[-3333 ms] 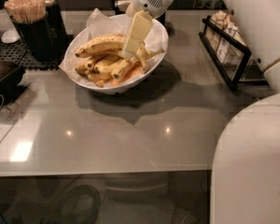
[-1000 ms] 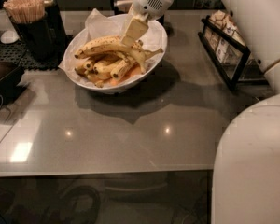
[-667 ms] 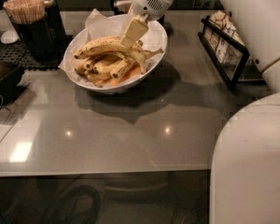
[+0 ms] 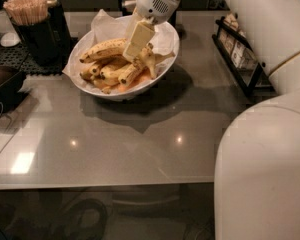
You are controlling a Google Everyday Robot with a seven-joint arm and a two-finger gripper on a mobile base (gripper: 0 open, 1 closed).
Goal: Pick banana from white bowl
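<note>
The white bowl [image 4: 121,91] stands at the back of the grey table and is lined with crinkled white paper. It holds several yellow bananas. The banana [image 4: 102,49], long, curved and brown-speckled, lies on top of the pile at the bowl's left. My gripper [image 4: 135,51] reaches down into the bowl from above, and its cream tip sits at the right end of that banana. Shorter bananas [image 4: 117,72] lie under and right of the gripper, partly hidden by it.
A black holder of wooden stir sticks [image 4: 33,25] stands left of the bowl on a black mat. A dark object [image 4: 2,87] sits at the left edge. A black wire rack of packets [image 4: 238,55] stands at the right. My white body [image 4: 262,169] fills the lower right.
Since 3.3 s ago my gripper has moved a little left and down at the banana pile. Over the last second it has stayed over the bowl, and the bananas have not visibly shifted.
</note>
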